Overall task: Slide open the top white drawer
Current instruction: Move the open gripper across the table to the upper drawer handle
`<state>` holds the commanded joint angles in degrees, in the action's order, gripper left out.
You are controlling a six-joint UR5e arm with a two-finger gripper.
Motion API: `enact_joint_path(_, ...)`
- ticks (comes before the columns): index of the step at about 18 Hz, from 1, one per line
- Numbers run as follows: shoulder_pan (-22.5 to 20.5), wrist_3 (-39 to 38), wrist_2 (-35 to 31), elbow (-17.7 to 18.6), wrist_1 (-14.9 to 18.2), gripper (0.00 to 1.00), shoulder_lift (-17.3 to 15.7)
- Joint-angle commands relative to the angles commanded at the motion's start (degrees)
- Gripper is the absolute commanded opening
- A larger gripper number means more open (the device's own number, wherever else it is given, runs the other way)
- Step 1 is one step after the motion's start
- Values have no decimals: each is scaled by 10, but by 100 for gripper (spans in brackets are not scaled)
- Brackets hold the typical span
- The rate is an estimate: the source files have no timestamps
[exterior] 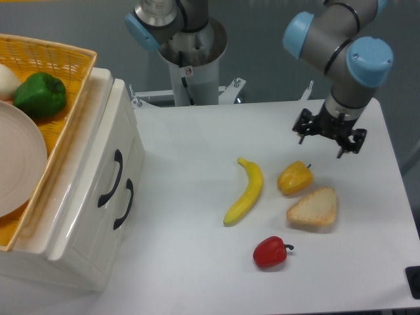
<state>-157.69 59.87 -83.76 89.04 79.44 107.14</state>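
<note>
The top white drawer (125, 141) is the upper front panel of the white cabinet at the left, with a black curved handle (110, 178). It looks pushed in, level with the lower drawer front. My gripper (330, 133) hangs over the table's far right, well away from the cabinet and just behind a yellow pepper. It points down and holds nothing that I can see. Its fingers are open.
The lower drawer handle (123, 204) sits right beside the top one. A yellow wicker basket (72, 98) on the cabinet holds a green pepper (41, 94) and a plate (20, 164). On the table lie a banana (245, 191), yellow pepper (294, 178), bread (314, 208) and red pepper (271, 252).
</note>
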Motion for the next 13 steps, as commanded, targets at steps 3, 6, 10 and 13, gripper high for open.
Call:
enact_joint_path(3, 30, -54, 25, -4, 16, 100, -2)
enact_joint_path(6, 46, -60, 61, -18, 68, 100, -4)
enact_joint_path(10, 73, -94, 112, -23, 101, 100, -9)
enact_joint_path(13, 109, -150, 124, -26, 97, 100, -9)
